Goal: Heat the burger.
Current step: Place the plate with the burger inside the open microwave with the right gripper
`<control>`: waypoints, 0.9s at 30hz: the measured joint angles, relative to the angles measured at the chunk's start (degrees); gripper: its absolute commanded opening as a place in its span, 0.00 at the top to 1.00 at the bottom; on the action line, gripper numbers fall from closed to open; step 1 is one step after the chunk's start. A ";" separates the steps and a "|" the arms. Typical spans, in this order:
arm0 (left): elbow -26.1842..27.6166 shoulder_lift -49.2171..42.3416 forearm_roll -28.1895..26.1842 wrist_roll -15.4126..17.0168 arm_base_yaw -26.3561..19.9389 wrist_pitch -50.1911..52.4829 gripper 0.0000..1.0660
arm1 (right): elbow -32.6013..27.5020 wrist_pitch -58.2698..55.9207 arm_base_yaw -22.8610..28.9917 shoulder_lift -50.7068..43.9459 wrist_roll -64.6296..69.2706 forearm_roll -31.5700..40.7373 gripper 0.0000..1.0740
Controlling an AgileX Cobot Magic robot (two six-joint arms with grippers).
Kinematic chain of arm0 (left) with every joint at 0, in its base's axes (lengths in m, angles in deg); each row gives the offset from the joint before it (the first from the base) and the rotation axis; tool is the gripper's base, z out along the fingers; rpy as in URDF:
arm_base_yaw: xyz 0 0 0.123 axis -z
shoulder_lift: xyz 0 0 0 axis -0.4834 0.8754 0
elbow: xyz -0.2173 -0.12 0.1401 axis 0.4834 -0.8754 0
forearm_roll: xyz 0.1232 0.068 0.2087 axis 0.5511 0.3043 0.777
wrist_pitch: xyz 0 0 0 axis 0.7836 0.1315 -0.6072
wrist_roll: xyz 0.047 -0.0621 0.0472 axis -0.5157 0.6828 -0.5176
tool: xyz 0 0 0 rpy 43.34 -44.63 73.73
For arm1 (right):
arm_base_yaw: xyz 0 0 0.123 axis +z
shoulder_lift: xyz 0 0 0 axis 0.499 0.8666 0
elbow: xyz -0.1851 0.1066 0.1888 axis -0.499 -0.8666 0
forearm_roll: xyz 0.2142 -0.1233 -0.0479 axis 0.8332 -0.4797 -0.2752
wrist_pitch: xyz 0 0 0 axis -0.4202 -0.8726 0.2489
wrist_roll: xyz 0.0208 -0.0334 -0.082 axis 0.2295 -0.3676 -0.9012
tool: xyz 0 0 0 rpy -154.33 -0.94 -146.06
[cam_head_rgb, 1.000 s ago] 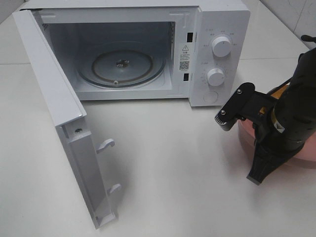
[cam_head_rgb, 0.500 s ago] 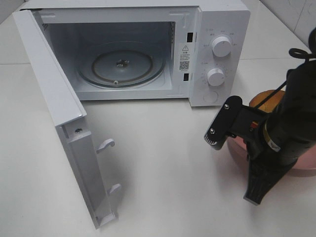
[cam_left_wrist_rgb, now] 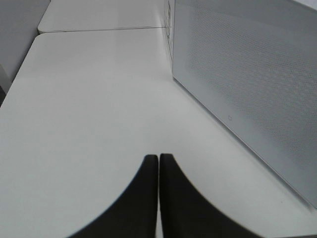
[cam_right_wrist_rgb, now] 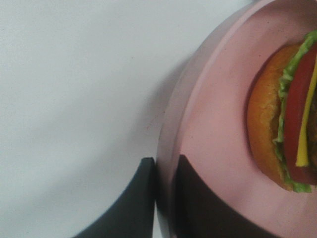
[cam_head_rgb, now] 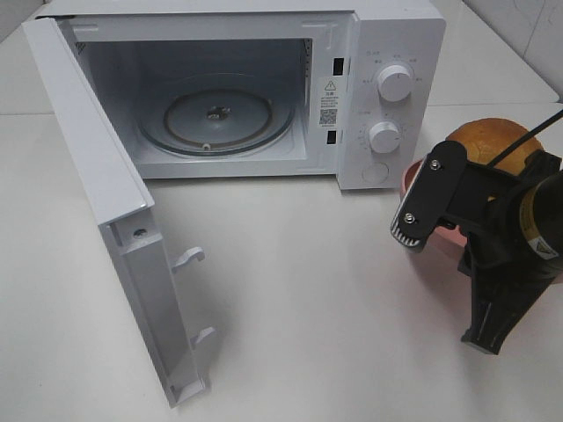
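Moved: the right arm has swung back toward the right of the overhead view; the plate (cam_right_wrist_rgb: 213, 114) and the burger (cam_head_rgb: 493, 141) sit higher in that view than a second ago, close beside the dials (cam_head_rgb: 393, 83) of the microwave (cam_head_rgb: 387, 35); the bun, hidden behind the arm before, now shows; whether the plate is off the table (cam_head_rgb: 299, 299) I cannot tell
Right gripper (cam_right_wrist_rgb: 167, 166): clamped on the plate's rim, one finger outside the rim and one on its inner face; it does not touch the burger
Left gripper (cam_left_wrist_rgb: 158, 163): fingers pressed together, holding nothing; it hangs over bare table just beside the door (cam_head_rgb: 88, 149)
Burger: on the plate, toward the side away from the gripped rim; lettuce, tomato and cheese show at its edge in the right wrist view
Microwave: door swung wide open on the left; glass tray (cam_head_rgb: 215, 114) inside with nothing on it
Step in hand: carrying the plate round to the oven's opening, as I judge it
Doing it well: keep the plate level, since the grip is at one edge and the weight lies on the far side; raise it enough to clear the sill; swing it round the front corner, clear of the dials; go slowly so the burger does not slide; set it centred on the glass tray; let go only once it rests there
Risk: a one-edge pinch may let the plate droop or twist
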 measured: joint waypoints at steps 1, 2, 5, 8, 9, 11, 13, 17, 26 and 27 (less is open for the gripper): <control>0.00 0.00 0.00 0.00 0.00 0.00 1.00 | -0.23 0.00 0.00 -0.52 -0.17 0.29 1.00; 0.00 0.00 0.00 0.00 0.00 0.00 1.00 | -0.34 -0.06 0.00 -0.80 -0.23 0.40 1.00; 0.00 0.00 0.00 0.00 0.00 0.00 1.00 | -0.97 -0.17 0.23 -1.60 -0.29 0.57 1.00; 0.00 0.00 0.00 0.00 0.00 0.00 1.00 | -2.01 -0.92 2.06 -3.04 -0.29 0.69 1.00; 0.00 0.00 0.00 0.00 0.00 0.00 1.00 | -2.69 -1.55 4.41 -4.01 -0.57 0.57 1.00; 0.00 0.00 0.00 0.00 0.00 0.00 1.00 | -3.15 -2.06 6.65 -4.70 -1.20 0.11 1.00; 0.00 0.00 0.00 0.00 0.00 0.00 1.00 | -3.44 -2.18 7.51 -4.93 -1.60 -0.23 1.00; 0.00 0.00 0.00 0.00 0.00 0.00 1.00 | -3.84 -2.46 11.17 -5.21 -3.15 -0.97 1.00; 0.00 0.00 0.00 0.00 0.00 0.00 1.00 | -3.95 1.83 12.66 -5.27 -3.15 -4.47 1.00; 0.00 0.00 0.00 0.00 0.00 0.00 1.00 | -3.95 1.83 12.66 -5.27 -3.15 -4.47 1.00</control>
